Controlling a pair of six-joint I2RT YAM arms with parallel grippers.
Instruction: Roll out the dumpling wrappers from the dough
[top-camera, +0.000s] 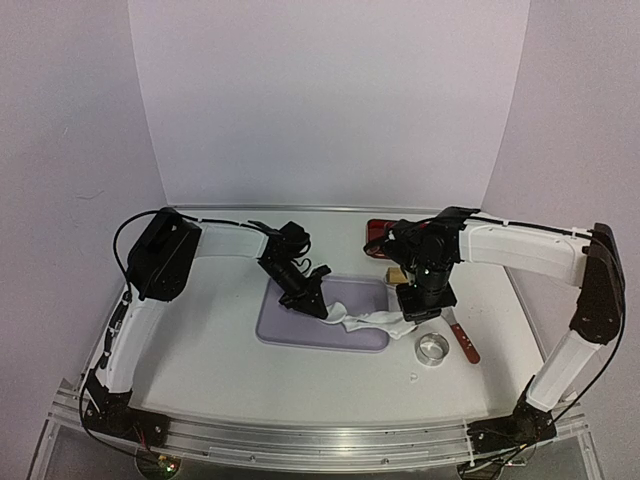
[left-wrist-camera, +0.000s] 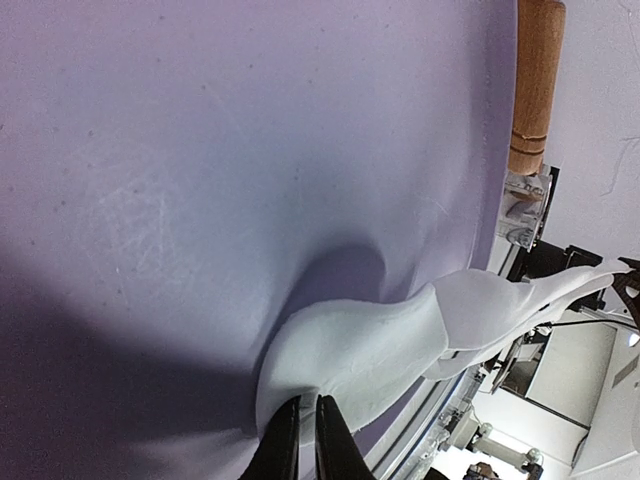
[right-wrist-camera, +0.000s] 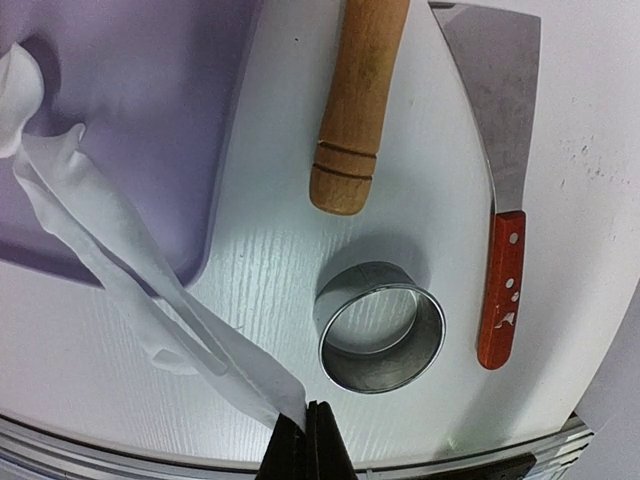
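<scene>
- Step in hand, as judged: handling the sheet, not rolling it. A thin, ragged strip of soft white dough (right-wrist-camera: 120, 250) hung stretched between the 2 claws, 1 end low over the flat lilac plastic board (top-camera: 300, 335), the other out over the white table (top-camera: 220, 370) past the board's right edge.
- Left claw (left-wrist-camera: 304, 405): jaws narrow, pinched on the dough's broad end just above the board. The dough there was buckled into a fold.
- Right claw (right-wrist-camera: 307, 410): jaws closed tight on the strip's thin tail, held above the table.
- No neat round wrappers could be seen anywhere, so the task looked far from done.
- Next move, as judged: bring both ends together over the board and lay the dough down there, then let go cleanly. The strip looked thin at its middle; more pull could tear it. Whether it stuck to the fingers could not be told from these views.
- Around: a round-ended wooden roller (right-wrist-camera: 358, 110) lay on the table just beside the board's right edge; a shiny metal ring cutter (right-wrist-camera: 380, 325) sat near it, below the right claw; a steel-bladed scraper (right-wrist-camera: 500, 90) with a red-brown handle lay further right.
- In the way: the ring cutter sat close under the hanging tail; the roller lay unheld, and both claws were occupied.
</scene>
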